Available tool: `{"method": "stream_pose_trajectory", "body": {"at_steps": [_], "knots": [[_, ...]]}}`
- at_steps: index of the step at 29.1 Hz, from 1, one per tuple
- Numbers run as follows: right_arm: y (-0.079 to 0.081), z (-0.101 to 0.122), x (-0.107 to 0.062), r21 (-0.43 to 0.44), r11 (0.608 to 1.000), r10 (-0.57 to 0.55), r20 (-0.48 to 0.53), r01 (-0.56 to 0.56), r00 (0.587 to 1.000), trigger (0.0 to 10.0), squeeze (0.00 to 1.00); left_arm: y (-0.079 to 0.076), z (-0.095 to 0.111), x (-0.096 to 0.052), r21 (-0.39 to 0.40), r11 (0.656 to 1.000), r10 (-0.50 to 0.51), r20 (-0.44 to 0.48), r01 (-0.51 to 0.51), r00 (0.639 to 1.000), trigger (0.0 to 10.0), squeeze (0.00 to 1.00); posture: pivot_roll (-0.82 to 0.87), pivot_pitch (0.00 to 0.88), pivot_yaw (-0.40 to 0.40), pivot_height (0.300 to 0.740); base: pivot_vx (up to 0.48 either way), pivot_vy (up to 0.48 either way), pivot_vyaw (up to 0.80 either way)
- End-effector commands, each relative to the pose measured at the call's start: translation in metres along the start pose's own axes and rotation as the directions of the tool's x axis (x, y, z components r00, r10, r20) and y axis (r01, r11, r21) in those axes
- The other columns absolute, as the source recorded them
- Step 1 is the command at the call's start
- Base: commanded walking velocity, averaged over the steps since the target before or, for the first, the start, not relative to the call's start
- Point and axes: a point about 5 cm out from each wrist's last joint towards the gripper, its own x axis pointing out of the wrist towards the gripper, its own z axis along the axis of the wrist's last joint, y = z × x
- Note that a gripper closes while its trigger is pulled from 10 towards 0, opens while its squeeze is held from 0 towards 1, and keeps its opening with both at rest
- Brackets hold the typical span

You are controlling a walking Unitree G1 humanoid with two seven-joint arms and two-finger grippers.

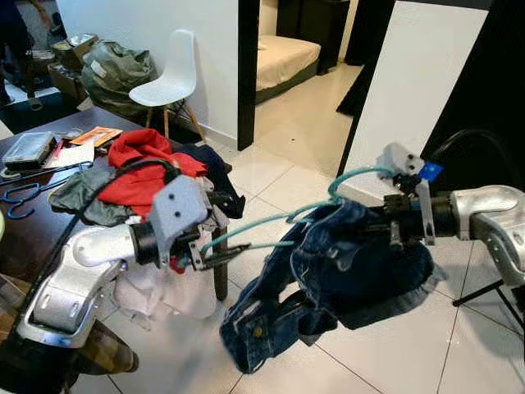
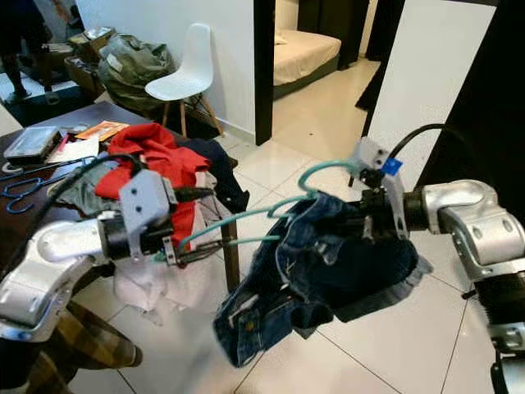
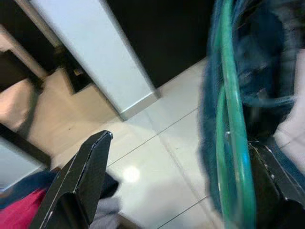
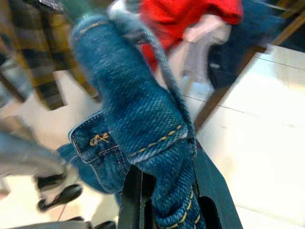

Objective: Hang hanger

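Between the two arms, held out over the tiled floor (image 1: 271, 176) in front of the robot, hangs a teal hanger (image 1: 283, 218) with a pair of blue jeans (image 1: 344, 275) bunched over it. The left pincer (image 1: 220, 258) sits at one end of the hanger; in the left wrist view its fingers (image 3: 78, 183) stand apart, with the teal wire running along just beside one of them, so it looks released or only loosely cradling the wire. The right pincer (image 2: 367, 220) is clenched on the denim, a fold of it pressed between the black fingers (image 4: 133, 200) in the right wrist view. The hanger's hook (image 1: 354, 176) curls up near the right wrist.

To the robot's left, a dark worktop (image 1: 33, 222) carries a heap of clothes, a red garment (image 1: 143, 168) on top, well apart from the jeans.

The main risk, as I judge it, is that the jeans are draped unevenly: most of the cloth sags below and toward the right arm, with a leg trailing down. If the right pincer lets go before the fabric is settled on the wire, the weight may drag the jeans off onto the floor. With the left fingers not clamped, the hanger itself could tip or slide out of that pincer. No rail or rod to hang it on can be made out.
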Motion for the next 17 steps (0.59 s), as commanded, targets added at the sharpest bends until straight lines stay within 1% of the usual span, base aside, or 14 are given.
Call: {"method": "stream_pose_trajectory", "body": {"at_steps": [1, 2, 3, 4, 5, 6, 7, 8, 9, 10, 13, 14, 15, 17], "knots": [[-0.013, 0.012, -0.013, 0.000, 0.990, -0.138, 0.063, 0.138, 0.988, 0.0, 0.00, 0.014, -0.010, -0.012, 0.030, 0.992, 0.125, -0.064, -0.123, 0.990, 10.0, 1.00, -0.09, 0.000, -0.060, 0.740, 0.000, 0.000, 0.00], [-0.013, 0.012, -0.013, 0.000, 0.990, -0.138, 0.063, 0.138, 0.988, 0.0, 0.00, 0.014, -0.010, -0.012, 0.030, 0.992, 0.125, -0.064, -0.123, 0.990, 10.0, 1.00, -0.09, 0.000, -0.060, 0.740, 0.000, 0.000, 0.00], [-0.020, 0.011, -0.016, 0.024, 0.979, -0.204, 0.068, 0.203, 0.977, 0.0, 0.00, 0.025, -0.016, -0.018, 0.044, 0.968, 0.251, -0.091, -0.248, 0.964, 10.0, 1.00, -0.09, 0.000, -0.060, 0.740, 0.000, 0.000, 0.00], [-0.026, 0.011, -0.018, 0.046, 0.963, -0.267, 0.063, 0.265, 0.962, 0.0, 0.00, 0.033, -0.022, -0.022, 0.031, 0.928, 0.372, -0.108, -0.371, 0.922, 10.0, 1.00, -0.09, 0.000, -0.058, 0.740, 0.000, 0.000, 0.00], [-0.026, 0.011, -0.018, 0.046, 0.963, -0.267, 0.063, 0.265, 0.962, 0.0, 0.00, 0.033, -0.022, -0.022, 0.031, 0.928, 0.372, -0.108, -0.371, 0.922, 10.0, 1.00, -0.09, 0.000, -0.058, 0.740, 0.000, 0.000, 0.00], [-0.029, 0.011, -0.019, 0.061, 0.951, -0.307, 0.060, 0.303, 0.950, 0.0, 0.00, 0.038, -0.027, -0.025, 0.020, 0.895, 0.444, -0.118, -0.445, 0.888, 10.0, 1.00, -0.09, 0.000, -0.058, 0.740, 0.000, 0.000, 0.00], [-0.035, 0.011, -0.020, 0.090, 0.928, -0.367, 0.050, 0.361, 0.929, 0.0, 0.00, 0.036, -0.033, -0.024, -0.041, 0.861, 0.500, -0.117, -0.507, 0.858, 10.0, 0.93, -0.09, 0.000, -0.057, 0.740, 0.000, 0.000, 0.00], [-0.038, 0.011, -0.020, 0.116, 0.906, -0.414, 0.043, 0.407, 0.909, 0.0, 0.00, 0.031, -0.039, -0.021, -0.112, 0.834, 0.530, -0.111, -0.540, 0.841, 10.0, 0.37, -0.09, 0.000, -0.057, 0.740, 0.000, 0.000, 0.00], [-0.041, 0.012, -0.021, 0.134, 0.890, -0.443, 0.038, 0.435, 0.896, 0.0, 0.00, 0.027, -0.042, -0.019, -0.159, 0.816, 0.545, -0.107, -0.555, 0.832, 10.0, 0.00, -0.09, 0.000, -0.057, 0.740, 0.000, 0.000, 0.00], [-0.042, 0.016, -0.021, 0.150, 0.882, -0.459, 0.049, 0.447, 0.887, 0.0, 0.00, 0.020, -0.048, -0.013, -0.228, 0.792, 0.558, -0.104, -0.566, 0.823, 10.0, 0.00, -0.09, 0.000, -0.058, 0.740, 0.000, 0.000, 0.00], [-0.043, 0.018, -0.022, 0.158, 0.879, -0.463, 0.060, 0.449, 0.884, 0.0, 0.00, 0.017, -0.051, -0.010, -0.266, 0.777, 0.566, -0.102, -0.570, 0.818, 10.0, 0.00, -0.09, 0.000, -0.058, 0.740, 0.000, 0.000, 0.00], [-0.041, 0.026, -0.022, 0.155, 0.887, -0.451, 0.088, 0.435, 0.888, 0.0, 0.00, 0.009, -0.056, -0.002, -0.374, 0.732, 0.585, -0.084, -0.569, 0.807, 10.0, 0.00, -0.09, 0.000, -0.058, 0.740, 0.000, 0.000, 0.00], [-0.041, 0.026, -0.022, 0.155, 0.887, -0.451, 0.088, 0.435, 0.888, 0.0, 0.00, 0.009, -0.056, -0.002, -0.374, 0.732, 0.585, -0.084, -0.569, 0.807, 10.0, 0.00, -0.09, 0.000, -0.058, 0.740, 0.000, 0.000, 0.00], [-0.038, 0.036, -0.023, 0.154, 0.896, -0.435, 0.124, 0.416, 0.892, 0.0, 0.00, 0.004, -0.060, 0.008, -0.480, 0.687, 0.594, -0.062, -0.546, 0.802, 10.0, 0.00, -0.09, 0.000, -0.057, 0.740, 0.000, 0.000, 0.00]]}}
